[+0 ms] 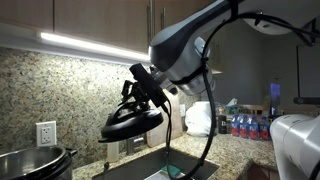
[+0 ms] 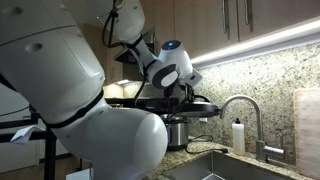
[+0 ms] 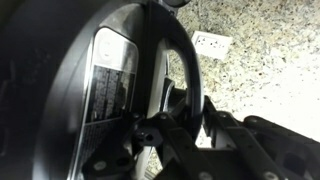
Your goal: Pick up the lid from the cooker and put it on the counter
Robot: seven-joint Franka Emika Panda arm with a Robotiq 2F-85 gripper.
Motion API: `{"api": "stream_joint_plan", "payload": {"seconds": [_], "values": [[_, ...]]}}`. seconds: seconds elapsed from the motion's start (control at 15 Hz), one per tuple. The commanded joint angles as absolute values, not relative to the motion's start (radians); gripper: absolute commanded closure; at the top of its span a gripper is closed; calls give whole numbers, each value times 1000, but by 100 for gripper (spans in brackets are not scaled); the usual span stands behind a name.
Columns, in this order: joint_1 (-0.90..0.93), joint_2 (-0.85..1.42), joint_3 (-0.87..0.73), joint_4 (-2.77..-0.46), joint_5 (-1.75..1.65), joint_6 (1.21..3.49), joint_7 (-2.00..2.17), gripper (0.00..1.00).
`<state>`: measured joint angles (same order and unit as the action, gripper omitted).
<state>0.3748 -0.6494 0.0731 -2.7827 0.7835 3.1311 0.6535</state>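
My gripper (image 1: 141, 97) is shut on the top handle of the round black lid (image 1: 130, 123) and holds it tilted in the air. The open steel cooker (image 1: 36, 160) stands on the counter at the lower left, apart from the lid. In an exterior view the lid (image 2: 176, 103) hangs just above the cooker's shiny wall (image 2: 180, 133), under the gripper (image 2: 181, 90). In the wrist view the lid (image 3: 90, 90) fills the left side, and the gripper's fingers (image 3: 186, 122) clamp its arched handle (image 3: 187, 55). The speckled granite counter (image 1: 243, 150) runs beside the sink.
A steel sink (image 1: 160, 166) lies below the lid, with a faucet (image 2: 242, 108) and soap bottle (image 2: 238, 136) behind it. A wall outlet (image 1: 45, 132) is on the backsplash. A white bag (image 1: 200, 118) and bottles (image 1: 246, 126) stand further along. A cutting board (image 2: 306, 122) leans on the wall.
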Motion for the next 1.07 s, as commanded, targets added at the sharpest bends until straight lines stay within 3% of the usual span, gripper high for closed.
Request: {"api": "stream_joint_plan", "payload": {"seconds": [0.0,0.33,0.4,1.0], "values": [[368,-649,84,-2784,785,3127,654,85],[371,-618,75,-2789,785,3125,653,85],[383,-613,68,-2788,789,3134,649,92],[284,-569,59,-2792,827,3175,644,92]]}}
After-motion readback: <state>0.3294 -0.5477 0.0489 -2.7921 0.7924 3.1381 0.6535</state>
